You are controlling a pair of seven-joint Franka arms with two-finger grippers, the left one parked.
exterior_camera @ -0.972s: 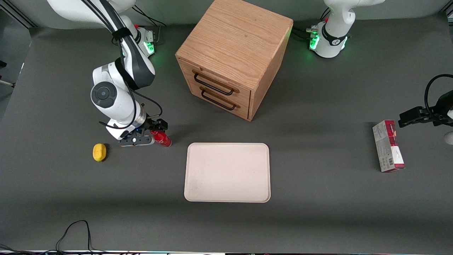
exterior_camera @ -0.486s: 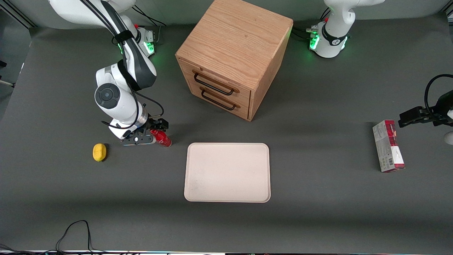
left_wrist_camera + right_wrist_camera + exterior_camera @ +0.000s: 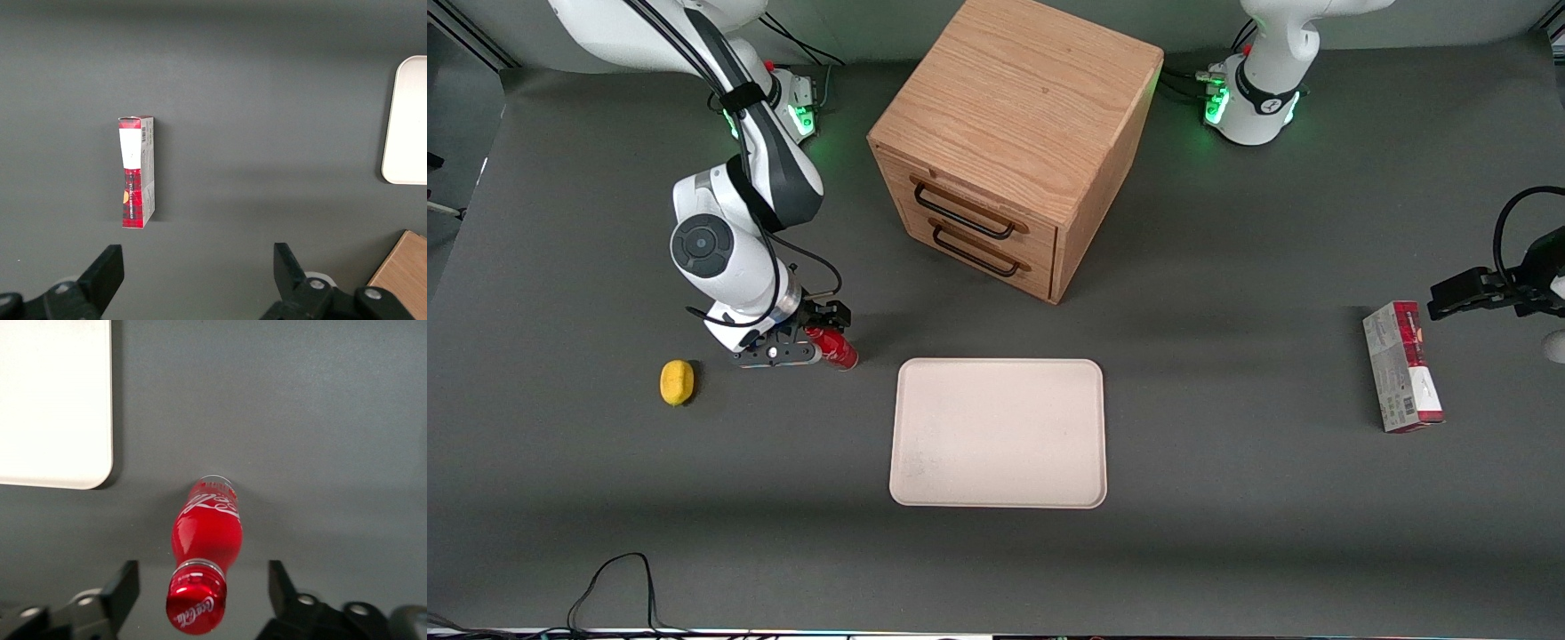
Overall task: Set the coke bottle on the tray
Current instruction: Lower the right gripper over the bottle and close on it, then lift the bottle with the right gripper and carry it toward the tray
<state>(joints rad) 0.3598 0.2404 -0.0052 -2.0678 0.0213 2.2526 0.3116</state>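
The coke bottle (image 3: 834, 349) (image 3: 206, 533), small, red, with a red cap and white lettering, stands on the dark table beside the cream-beige tray (image 3: 998, 433) (image 3: 53, 400), toward the working arm's end. My gripper (image 3: 811, 340) (image 3: 203, 590) hangs just above it, open, its two black fingers (image 3: 123, 587) wide apart on either side of the cap without touching it. The tray has nothing on it.
A yellow lemon-like object (image 3: 677, 382) lies toward the working arm's end of the table. A wooden two-drawer cabinet (image 3: 1014, 142) stands farther from the front camera than the tray. A red-and-white carton (image 3: 1402, 366) (image 3: 137, 171) lies toward the parked arm's end.
The working arm's wrist has come down slightly toward the bottle; the gripper stays over the bottle. The bottle and tray have not moved.
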